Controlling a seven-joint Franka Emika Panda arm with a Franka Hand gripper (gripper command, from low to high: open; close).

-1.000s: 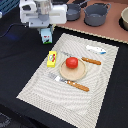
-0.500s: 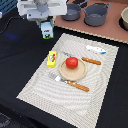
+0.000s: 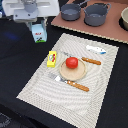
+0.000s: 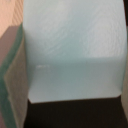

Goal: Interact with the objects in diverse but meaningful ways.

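My gripper [image 3: 38, 26] hangs at the back of the exterior view's left, shut on the pale blue carton [image 3: 39, 33], above the dark table just off the placemat's corner. The wrist view is filled by the carton's pale surface [image 4: 75, 50], with blurred fingers [image 4: 10, 80] at its sides. The red tomato [image 3: 72, 62] rests on a round wooden plate [image 3: 67, 76] in the middle of the mat. A yellow packet [image 3: 51, 58] lies beside the plate. The white tube [image 3: 96, 49] with a blue end lies at the mat's far corner.
A striped placemat [image 3: 45, 90] carries a wooden-handled knife [image 3: 86, 60] behind the plate and a fork [image 3: 71, 83] in front. Two grey pots [image 3: 71, 11] [image 3: 96, 14] stand on a brown board [image 3: 112, 32] at the back.
The gripper has moved towards the exterior view's left, and the carton has gone with it. Everything on the mat has stayed put.
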